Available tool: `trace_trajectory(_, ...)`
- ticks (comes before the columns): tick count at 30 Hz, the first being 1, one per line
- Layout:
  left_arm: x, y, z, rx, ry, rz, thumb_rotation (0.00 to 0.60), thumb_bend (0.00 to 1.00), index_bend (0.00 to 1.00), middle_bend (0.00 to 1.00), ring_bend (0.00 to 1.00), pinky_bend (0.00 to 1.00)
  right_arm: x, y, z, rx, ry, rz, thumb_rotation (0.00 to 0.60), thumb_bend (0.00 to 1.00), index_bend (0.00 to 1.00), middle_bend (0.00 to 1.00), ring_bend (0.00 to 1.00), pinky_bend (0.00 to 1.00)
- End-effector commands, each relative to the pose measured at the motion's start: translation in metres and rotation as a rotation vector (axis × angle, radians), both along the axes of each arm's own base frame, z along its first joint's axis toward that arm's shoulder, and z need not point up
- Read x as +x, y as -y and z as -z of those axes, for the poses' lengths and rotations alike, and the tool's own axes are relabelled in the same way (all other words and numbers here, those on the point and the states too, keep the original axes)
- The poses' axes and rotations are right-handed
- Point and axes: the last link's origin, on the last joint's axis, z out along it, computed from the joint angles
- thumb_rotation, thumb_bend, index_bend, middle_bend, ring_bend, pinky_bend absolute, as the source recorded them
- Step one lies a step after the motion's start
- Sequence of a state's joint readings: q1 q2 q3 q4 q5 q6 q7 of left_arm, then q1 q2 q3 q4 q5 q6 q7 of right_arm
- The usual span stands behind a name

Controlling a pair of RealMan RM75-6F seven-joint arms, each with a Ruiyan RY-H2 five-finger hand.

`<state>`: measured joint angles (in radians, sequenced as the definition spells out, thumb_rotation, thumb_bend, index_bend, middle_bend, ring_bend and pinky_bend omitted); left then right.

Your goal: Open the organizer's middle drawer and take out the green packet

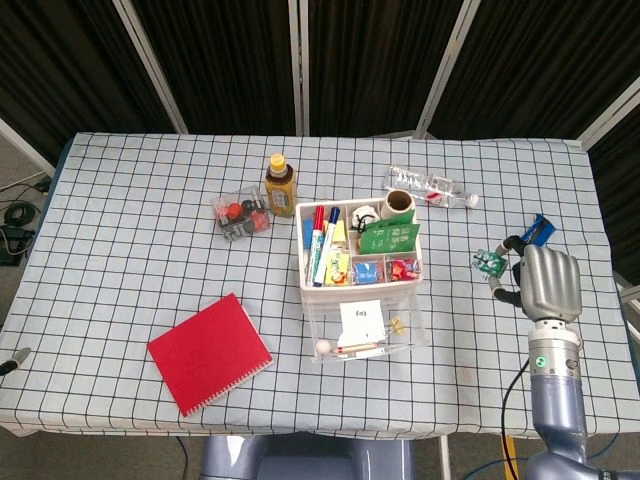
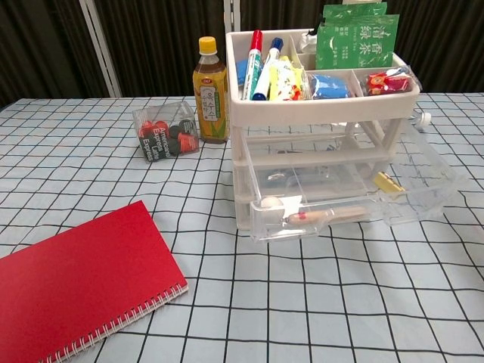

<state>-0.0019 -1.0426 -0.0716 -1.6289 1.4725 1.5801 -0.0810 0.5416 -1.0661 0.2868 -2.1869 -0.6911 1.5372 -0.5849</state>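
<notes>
My right hand hovers over the table to the right of the organizer and pinches a small green packet at its fingertips. The packet is well clear of the organizer. The clear middle drawer stands pulled out toward me; in the chest view this drawer holds a yellow clip, a pen-like stick and a white round piece. The chest view shows neither the hand nor the packet. Only a fingertip of my left hand shows, at the left edge of the head view.
A blue clip-like object lies just behind my right hand. A water bottle lies behind the organizer. A tea bottle and a clear box of caps stand to its left, a red notebook at front left.
</notes>
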Motion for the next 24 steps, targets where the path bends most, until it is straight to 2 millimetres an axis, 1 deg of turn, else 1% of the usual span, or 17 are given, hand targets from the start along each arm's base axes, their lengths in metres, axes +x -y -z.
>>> trace_trajectory(1, 0.0, 0.0, 0.0, 0.001, 0.001, -0.001, 0.6, 0.06, 0.0, 0.0, 0.0, 0.0, -0.019, -0.001, 0.003, 0.012, -0.004, 0.032, 0.6, 0.41, 0.59, 1.0, 1.0, 0.78)
trace_trajectory(2, 0.0, 0.0, 0.0, 0.001, 0.001, -0.001, 0.6, 0.06, 0.0, 0.0, 0.0, 0.0, -0.024, -0.002, 0.004, 0.015, -0.001, 0.041, 0.6, 0.41, 0.59, 1.0, 1.0, 0.78)
trace_trajectory(4, 0.0, 0.0, 0.0, 0.0, 0.0, 0.0, 0.6, 0.06, 0.0, 0.0, 0.0, 0.0, -0.045, -0.004, 0.008, 0.021, 0.015, 0.087, 0.6, 0.41, 0.59, 1.0, 1.0, 0.78)
trace_trajectory(9, 0.0, 0.001, 0.0, -0.001, -0.002, 0.001, 0.6, 0.06, 0.0, 0.0, 0.0, 0.0, -0.072, -0.007, 0.013, 0.027, 0.019, 0.118, 0.6, 0.4, 0.59, 1.0, 1.0, 0.78)
trace_trajectory(12, 0.0, 0.001, 0.001, -0.002, -0.002, 0.0, 0.6, 0.06, 0.0, 0.0, 0.0, 0.0, -0.09, -0.011, 0.017, 0.041, 0.067, 0.156, 0.6, 0.4, 0.59, 1.0, 1.0, 0.78)
trace_trajectory(16, 0.001, 0.001, 0.002, -0.005, -0.004, 0.002, 0.6, 0.06, 0.0, 0.0, 0.0, 0.0, -0.112, -0.013, 0.021, 0.06, 0.072, 0.194, 0.6, 0.39, 0.59, 1.0, 1.0, 0.78)
trace_trajectory(20, 0.001, 0.0, 0.003, -0.009, -0.007, 0.002, 0.6, 0.06, 0.0, 0.0, 0.0, 0.0, -0.125, -0.019, 0.03, 0.096, 0.068, 0.213, 0.6, 0.38, 0.58, 1.0, 1.0, 0.78)
trace_trajectory(24, 0.001, 0.001, 0.003, -0.009, -0.007, 0.003, 0.6, 0.06, 0.0, 0.0, 0.0, 0.0, -0.134, -0.023, 0.04, 0.117, 0.066, 0.22, 0.6, 0.38, 0.58, 1.0, 1.0, 0.78)
